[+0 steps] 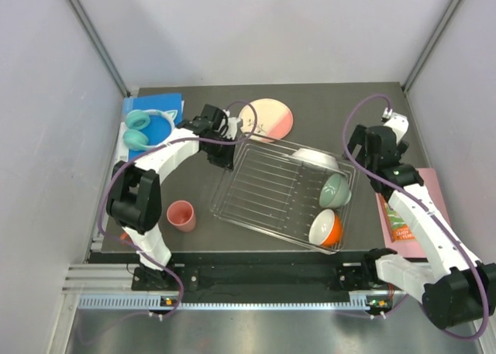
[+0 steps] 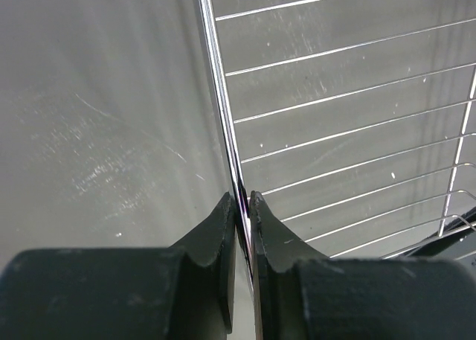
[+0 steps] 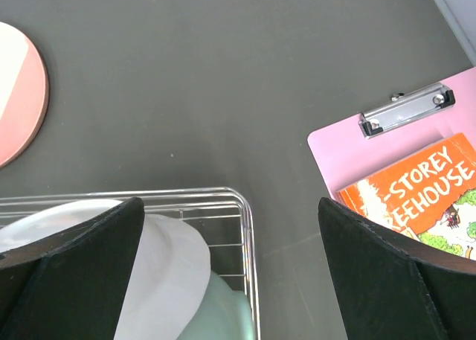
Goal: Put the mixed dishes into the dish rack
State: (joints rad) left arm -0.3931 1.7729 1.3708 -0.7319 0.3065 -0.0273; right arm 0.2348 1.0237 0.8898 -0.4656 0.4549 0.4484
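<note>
My left gripper (image 2: pixel 243 206) has its black jaws pinched almost together on the thin chrome rim wire of the dish rack (image 1: pixel 263 187), along the rack's left edge. The rack is a silver grid of parallel bars with a raised rim, sitting on the dark, scuffed table (image 1: pixel 325 106). Along its right side a white plate (image 1: pixel 318 158), a mint-green bowl (image 1: pixel 335 190) and a glossy orange bowl (image 1: pixel 325 228) with a white inside are all tilted on edge. My right gripper (image 3: pixel 230 206) hangs over the rack's far-right corner with its jaws spread wide and nothing between them. A round pink-and-cream plate (image 1: pixel 266 119) lies flat just beyond the rack. A pink cup (image 1: pixel 181 215) stands upright on the table to the rack's left. A pink clipboard (image 3: pixel 349 150) with a metal clip lies to the right.
</note>
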